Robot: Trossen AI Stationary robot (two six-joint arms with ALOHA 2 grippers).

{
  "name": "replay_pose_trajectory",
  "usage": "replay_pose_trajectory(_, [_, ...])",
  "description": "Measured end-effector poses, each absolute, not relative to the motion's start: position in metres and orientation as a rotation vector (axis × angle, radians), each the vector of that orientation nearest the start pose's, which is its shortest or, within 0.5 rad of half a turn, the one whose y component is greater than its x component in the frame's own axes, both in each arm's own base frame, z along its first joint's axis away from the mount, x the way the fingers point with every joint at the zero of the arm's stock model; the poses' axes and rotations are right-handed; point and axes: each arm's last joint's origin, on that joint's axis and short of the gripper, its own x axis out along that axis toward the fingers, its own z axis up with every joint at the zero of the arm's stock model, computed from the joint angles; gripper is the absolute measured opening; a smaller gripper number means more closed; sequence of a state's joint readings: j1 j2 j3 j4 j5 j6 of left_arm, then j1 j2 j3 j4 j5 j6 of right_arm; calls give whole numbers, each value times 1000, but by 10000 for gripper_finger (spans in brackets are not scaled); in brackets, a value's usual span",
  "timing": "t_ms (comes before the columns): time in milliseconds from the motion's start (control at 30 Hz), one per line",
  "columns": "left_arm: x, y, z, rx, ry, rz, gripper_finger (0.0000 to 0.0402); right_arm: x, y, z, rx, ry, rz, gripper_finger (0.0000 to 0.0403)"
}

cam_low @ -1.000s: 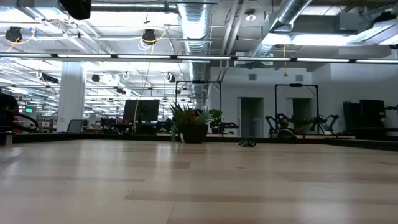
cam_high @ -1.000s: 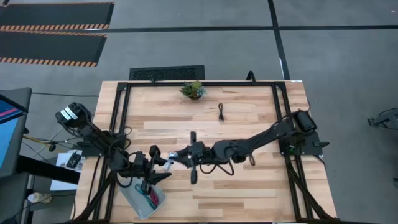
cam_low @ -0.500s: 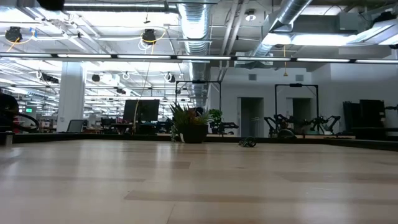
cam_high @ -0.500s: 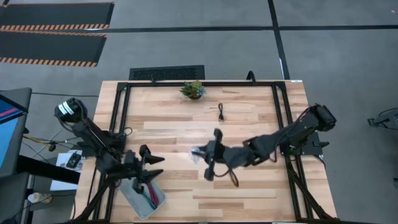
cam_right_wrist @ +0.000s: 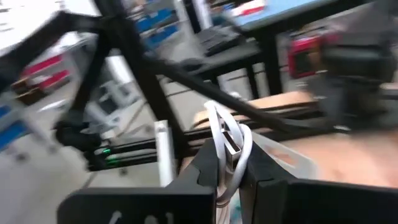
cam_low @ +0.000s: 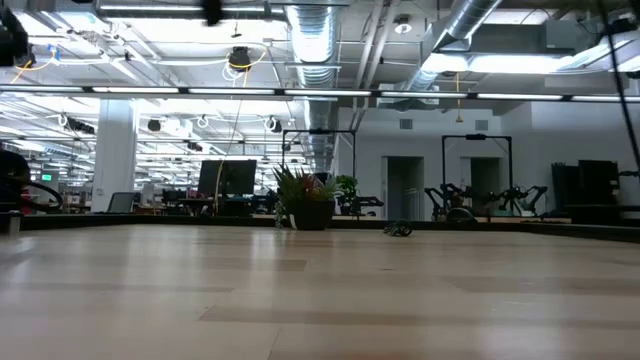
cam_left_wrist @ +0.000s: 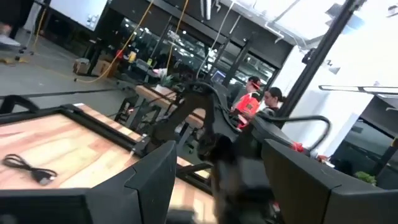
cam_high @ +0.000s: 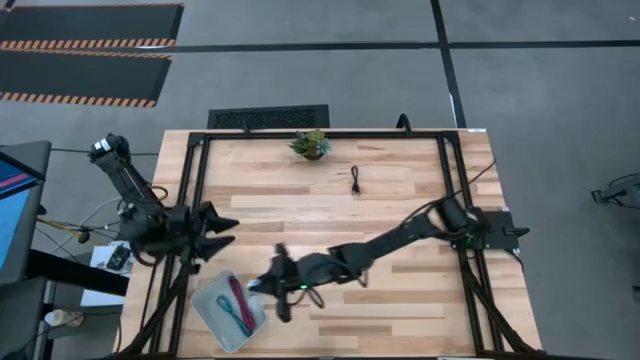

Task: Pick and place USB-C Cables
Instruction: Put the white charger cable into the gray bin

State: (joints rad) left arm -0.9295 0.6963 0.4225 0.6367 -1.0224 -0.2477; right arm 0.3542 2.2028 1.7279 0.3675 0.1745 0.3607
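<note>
Between the fingers of the right hand [cam_right_wrist: 231,163] a white cable [cam_right_wrist: 229,144] is clamped, folded into a loop with its metal plug standing up, as the right wrist view shows. In the high view this right hand [cam_high: 272,290] is seen close beside the grey bin [cam_high: 214,318] at the front left of the desk [cam_high: 400,200], and the bin wall is visible just behind the cable in the wrist view. Half a second ago the same hand was near the middle of the desk; it has been carried to the left and toward the front edge since then. It is judged that the cable is now almost at its place and that only the last reach over the bin and the letting go remain.

Inside the bin a dark red cable [cam_high: 238,297] and a teal cable [cam_high: 237,318] are already lying. A black cable [cam_high: 355,180] is lying alone on the far part of the desk, near the potted plant [cam_high: 310,144], so one more pick is still left.

The left hand [cam_high: 222,225] has been drawn back from the bin to the left edge of the desk. Its fingers are spread and nothing is held in them.
</note>
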Motion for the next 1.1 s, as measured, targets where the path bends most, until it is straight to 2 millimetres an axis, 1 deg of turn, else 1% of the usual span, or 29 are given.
replay_pose_trajectory(100, [101, -93, 295, -562, -206, 84, 224, 512, 176, 246, 334, 164, 251, 29])
replay_pose_trajectory(200, [97, -87, 295, -558, -197, 101, 224, 533, 175, 239, 330, 205, 281, 29])
replay_pose_trajectory(333, [95, -85, 295, -544, -188, 108, 224, 554, 169, 223, 332, 248, 307, 29])
replay_pose_trajectory(467, [96, -86, 292, -519, -171, 110, 224, 568, 168, 205, 346, 262, 332, 29])
replay_pose_trajectory(733, [97, -87, 288, -511, -146, 112, 224, 578, 162, 157, 398, 370, 331, 30])
replay_pose_trajectory(833, [96, -87, 288, -511, -146, 112, 224, 578, 160, 154, 402, 399, 320, 32])
replay_pose_trajectory(933, [96, -86, 288, -511, -146, 128, 224, 578, 157, 154, 369, 403, 318, 45])
replay_pose_trajectory(1033, [96, -86, 288, -508, -145, 139, 224, 578, 156, 154, 366, 406, 316, 73])
replay_pose_trajectory(1100, [97, -86, 287, -503, -141, 140, 224, 578, 156, 152, 364, 422, 313, 99])
